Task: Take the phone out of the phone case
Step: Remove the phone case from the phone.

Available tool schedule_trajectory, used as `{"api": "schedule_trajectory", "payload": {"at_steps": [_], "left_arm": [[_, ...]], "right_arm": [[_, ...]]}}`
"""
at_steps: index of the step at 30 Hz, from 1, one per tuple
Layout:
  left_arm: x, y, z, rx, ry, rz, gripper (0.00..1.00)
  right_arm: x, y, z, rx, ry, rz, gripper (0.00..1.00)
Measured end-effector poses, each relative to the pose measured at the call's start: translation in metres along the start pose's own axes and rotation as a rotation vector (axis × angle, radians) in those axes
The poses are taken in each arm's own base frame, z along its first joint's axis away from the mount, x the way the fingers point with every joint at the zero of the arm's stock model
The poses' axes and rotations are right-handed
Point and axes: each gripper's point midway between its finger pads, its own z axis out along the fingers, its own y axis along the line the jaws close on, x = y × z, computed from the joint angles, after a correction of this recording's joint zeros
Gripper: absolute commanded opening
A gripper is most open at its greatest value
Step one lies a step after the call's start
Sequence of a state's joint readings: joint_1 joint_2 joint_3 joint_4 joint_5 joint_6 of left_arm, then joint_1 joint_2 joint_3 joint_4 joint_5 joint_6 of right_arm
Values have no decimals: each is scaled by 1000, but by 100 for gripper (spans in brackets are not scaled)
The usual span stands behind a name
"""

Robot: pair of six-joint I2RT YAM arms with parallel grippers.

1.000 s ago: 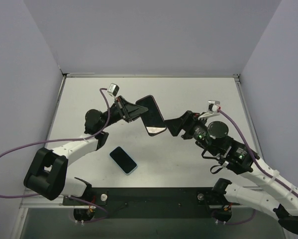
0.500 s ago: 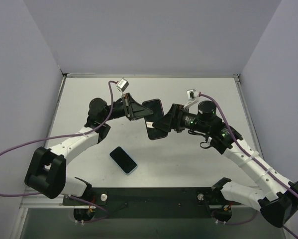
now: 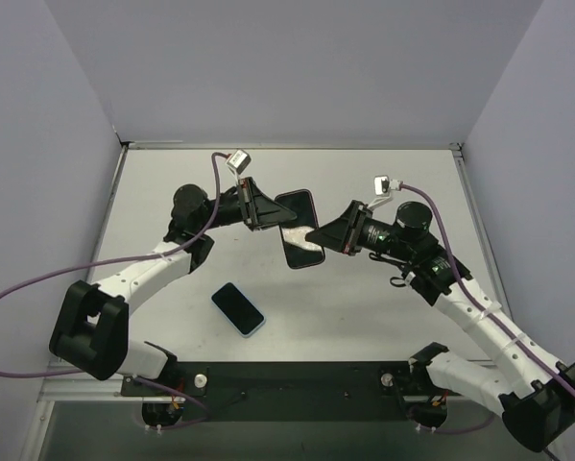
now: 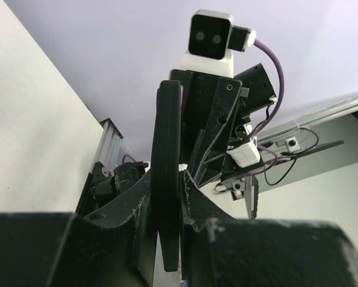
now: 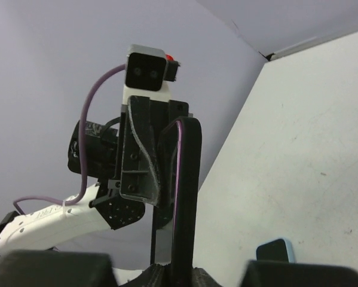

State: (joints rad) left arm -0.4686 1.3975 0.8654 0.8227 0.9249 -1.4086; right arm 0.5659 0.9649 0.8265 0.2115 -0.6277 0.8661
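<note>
Now, nearest the bases, a blue handset [image 3: 237, 308] lies flat on the tabletop [image 3: 364, 317], well apart from the action. Above and beyond it, in the air between the arms, hangs the case [image 3: 297, 206], black with a pink seam. By its dark glossy face the phone [image 3: 302, 238] looks to be seated inside, though that is a judgement. The left end effector [image 3: 275, 219] is clamped on the case's left edge, the right end effector [image 3: 318, 236] pinched onto its lower right edge. Both wrist views show the slab edge-on, squeezed between fingers [image 4: 193, 194]. The step in hand looks like a handover from left to right. To do the peel well, one side should anchor the rim alone while the other bends a corner back, so the phone pops free rather than being trapped by a squeeze on both faces. Slow and small does it: a slip from up there drops everything onto the tabletop.
</note>
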Motion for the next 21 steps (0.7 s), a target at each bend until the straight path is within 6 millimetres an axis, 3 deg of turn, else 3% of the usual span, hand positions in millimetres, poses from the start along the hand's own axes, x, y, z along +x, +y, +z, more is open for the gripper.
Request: {"api": "schedule_trajectory", "payload": {"at_steps": [3,8,9,11,12,13,14,16,17,21], "left_arm": [[-4,4,2,-6,-13,-14,0],[-13,10,2,-14,-26,-30,0],[-15,12,2,-18,-32,-34,13],[-20,15,2,-23,-51,-42,28],[-22,17,3,-26,-62,-47,42],[-25,19,3,-30,-80,-52,47],[-27,22,3,-33,-105,-58,60],[-27,27,2,-45,-138,-58,77],[-25,31,-1,-61,-160,-65,83],[-8,49,-21,-139,-236,-101,89]], "right_arm": [[-10,-1,-1,-18,-17,25,0],[-14,-5,8,-56,-6,91,0],[-16,-7,10,-59,-11,105,0],[-17,-11,13,-67,-34,143,0],[-18,-13,14,-75,-53,162,0],[-19,-15,15,-82,-80,187,0],[-21,-18,16,-89,-110,213,0],[-20,-30,17,-89,-167,273,0],[-20,-38,17,-77,-194,310,0],[-25,-78,12,-1,-313,428,0]]}}
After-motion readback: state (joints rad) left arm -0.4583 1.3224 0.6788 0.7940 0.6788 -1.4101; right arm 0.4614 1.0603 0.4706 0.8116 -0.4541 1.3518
